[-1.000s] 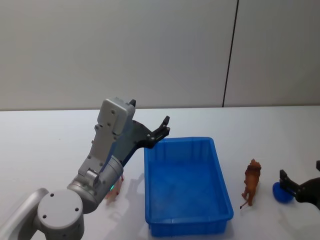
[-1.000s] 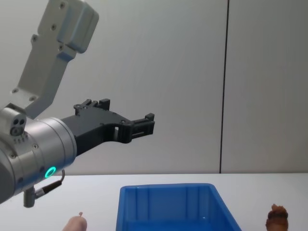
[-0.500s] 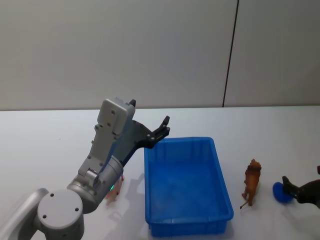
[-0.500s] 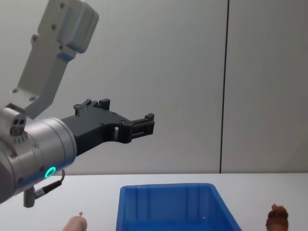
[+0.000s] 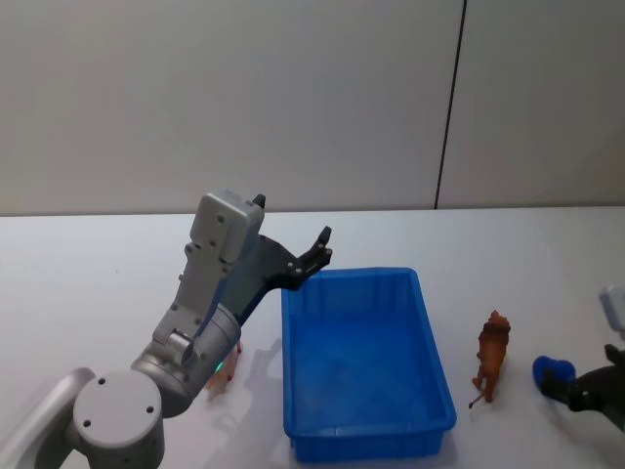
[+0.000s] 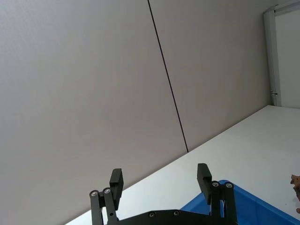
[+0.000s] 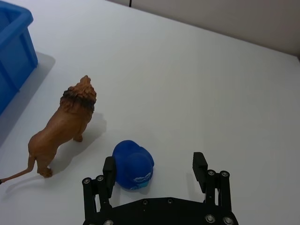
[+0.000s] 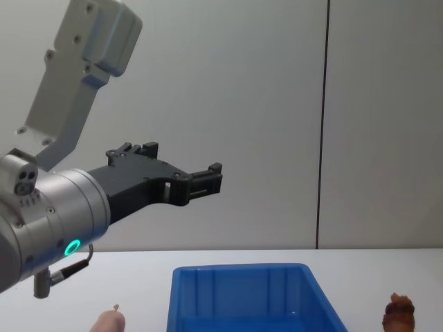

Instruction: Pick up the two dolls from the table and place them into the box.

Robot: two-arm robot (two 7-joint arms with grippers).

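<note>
Lion doll [image 5: 492,354], lower right beside blue bin [image 5: 371,446], long axis up-frame, head uppermost; left gripper [image 6: 159,172], right gripper [image 7: 154,163] both spread wide, empty

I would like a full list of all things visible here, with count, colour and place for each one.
box: 1, bright blue, middle of the table.
lion doll: 1, reddish-brown, standing on the table right of the box.
pink doll: 1, peach-pink, left of the box, partly hidden behind the left arm.
small rounded object: 1, blue, right of the lion doll.
table: 1, white.
left end effector: 1, black, open, raised near the box's far left corner.
right end effector: 1, black, open, low beside the small rounded object.
</note>
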